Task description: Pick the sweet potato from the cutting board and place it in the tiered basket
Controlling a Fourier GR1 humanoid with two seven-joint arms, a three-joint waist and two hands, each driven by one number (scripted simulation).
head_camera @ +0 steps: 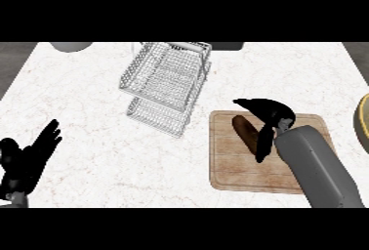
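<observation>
Your right hand hovers over the cutting board, fingers spread around the sweet potato but not yet pinching it. Its long axis runs diagonally just left of your palm. The tiered basket waits up-left.

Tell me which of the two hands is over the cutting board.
The right hand. It is over the cutting board, with fingers beside the sweet potato. The left hand rests open near the view's lower left edge, far from the board.
</observation>
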